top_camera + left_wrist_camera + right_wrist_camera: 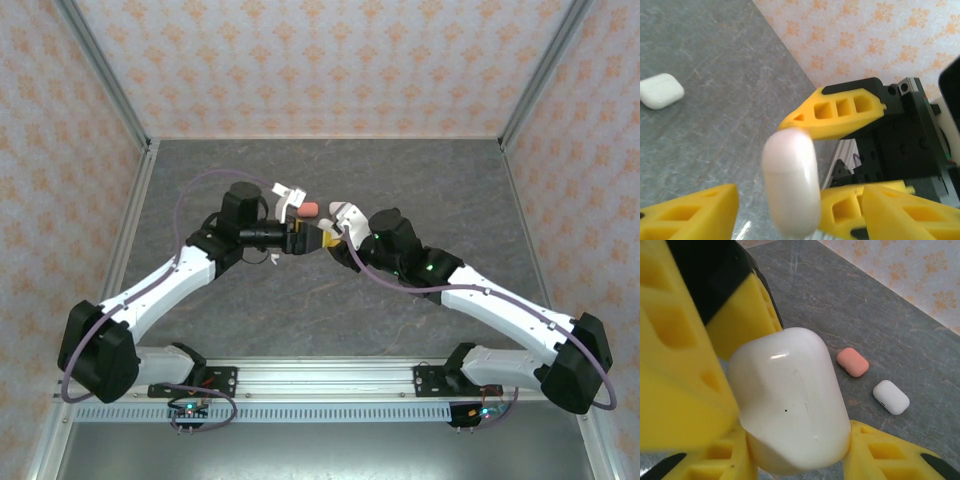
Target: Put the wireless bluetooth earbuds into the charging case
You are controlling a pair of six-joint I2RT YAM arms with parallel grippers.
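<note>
A closed white charging case (790,400) is held above the table with my right gripper (795,452) shut on it, one yellow finger at each lower side. In the left wrist view the same case (791,182) stands upright between my left gripper's (800,212) own fingers, which are open, with a gap showing on the left side. The right gripper's fingers (840,112) clamp the case from above and below there. From above, the left gripper (298,238) and the right gripper (328,240) meet tip to tip at the table's middle. The earbuds are hidden.
A salmon-pink closed case (852,362) and a white closed case (891,397) lie on the grey table beyond the grippers. The pink case (308,209) lies just behind the two grippers. Patterned walls stand at the back and both sides.
</note>
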